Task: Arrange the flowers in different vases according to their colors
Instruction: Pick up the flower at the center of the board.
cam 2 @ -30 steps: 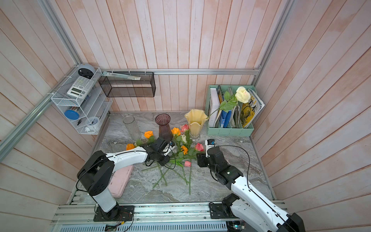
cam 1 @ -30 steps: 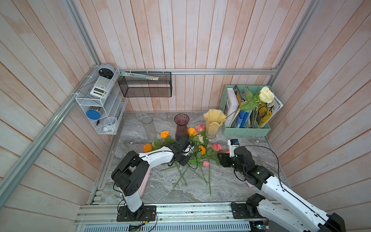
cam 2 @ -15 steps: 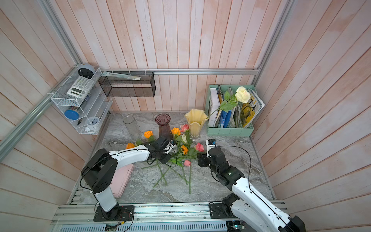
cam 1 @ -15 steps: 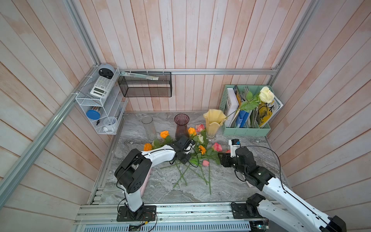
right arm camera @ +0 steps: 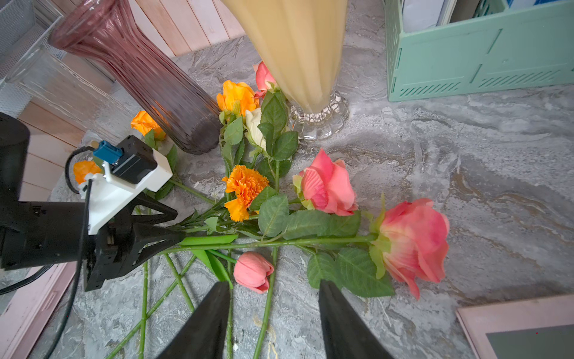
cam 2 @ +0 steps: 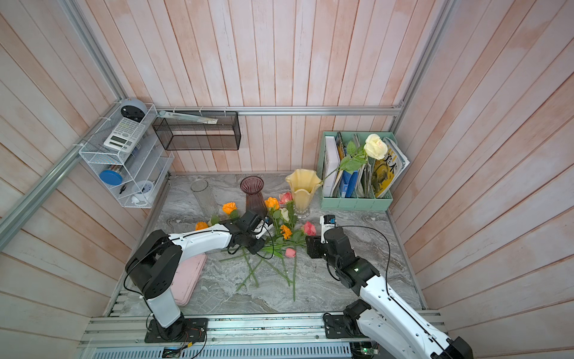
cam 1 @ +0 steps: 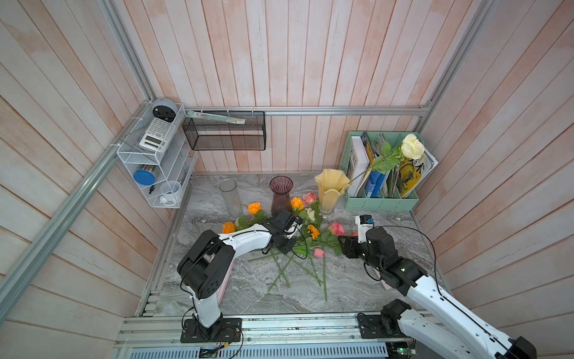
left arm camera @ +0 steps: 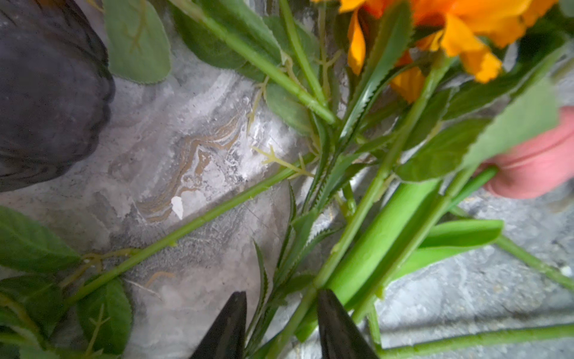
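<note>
Loose flowers lie heaped on the marble before the three vases: clear glass [cam 1: 231, 199], purple [cam 1: 281, 195], pale yellow [cam 1: 330, 189]. One cream rose [cam 1: 412, 146] stands in the yellow vase. My left gripper [left arm camera: 281, 310] is low in the pile, open, with several green stems [left arm camera: 357, 223] running between its fingers below the orange marigold [right arm camera: 245, 189]. My right gripper [right arm camera: 275, 298] hangs open well above the table, its fingers pointing towards the pink tulip [right arm camera: 253, 272] and its stem. A large pink rose [right arm camera: 413, 242] lies close by it.
A mint-green file holder [cam 1: 382, 199] stands at the back right. On the walls hang a black mesh basket [cam 1: 225, 136] and a white wire shelf [cam 1: 149, 161]. A pink flat board [cam 2: 188, 278] lies under the left arm, and another [right arm camera: 512, 326] lies near the right gripper.
The left arm's elbow has shifted a little to the right while its gripper stays among the stems. The right arm has not moved.
</note>
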`<move>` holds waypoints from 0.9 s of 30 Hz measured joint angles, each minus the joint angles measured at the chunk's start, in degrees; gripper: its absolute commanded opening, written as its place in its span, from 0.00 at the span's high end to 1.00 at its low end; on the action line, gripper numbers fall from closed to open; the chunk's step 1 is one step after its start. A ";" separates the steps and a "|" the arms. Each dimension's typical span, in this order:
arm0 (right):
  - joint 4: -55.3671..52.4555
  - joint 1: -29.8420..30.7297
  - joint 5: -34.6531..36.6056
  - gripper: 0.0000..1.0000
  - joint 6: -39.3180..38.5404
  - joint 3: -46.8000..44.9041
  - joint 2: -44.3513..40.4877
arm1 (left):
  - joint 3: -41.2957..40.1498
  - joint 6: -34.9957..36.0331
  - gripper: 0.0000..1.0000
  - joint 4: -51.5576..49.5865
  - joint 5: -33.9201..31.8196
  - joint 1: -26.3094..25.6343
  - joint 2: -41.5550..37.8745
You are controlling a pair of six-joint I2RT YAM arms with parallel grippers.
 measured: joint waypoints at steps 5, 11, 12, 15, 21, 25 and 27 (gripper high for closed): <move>0.00 -0.13 -0.02 0.48 -0.02 -0.04 0.00 | -0.11 0.00 0.57 -0.22 0.09 0.00 -0.11; -0.02 -0.48 -0.02 0.47 -0.22 -0.04 -0.13 | -0.24 0.22 0.60 -0.28 0.15 0.00 -0.11; -0.02 -0.59 -0.02 0.47 -0.22 -0.04 -0.13 | -0.24 0.33 0.61 -0.26 0.28 0.00 -0.11; -0.02 -0.68 -0.02 0.47 -0.22 -0.04 -0.13 | -0.22 0.59 0.64 -0.26 0.55 -0.09 0.00; -0.02 -0.76 -0.04 0.47 -0.22 -0.04 -0.13 | -0.22 0.87 0.70 -0.22 0.72 -0.48 0.46; -0.02 -0.85 -0.24 0.47 -0.22 -0.04 -0.13 | 0.04 1.05 0.73 -0.22 0.72 -0.52 1.05; -0.02 -0.85 -0.28 0.47 -0.22 -0.04 -0.13 | 0.42 1.49 0.78 -0.28 0.72 -0.55 1.29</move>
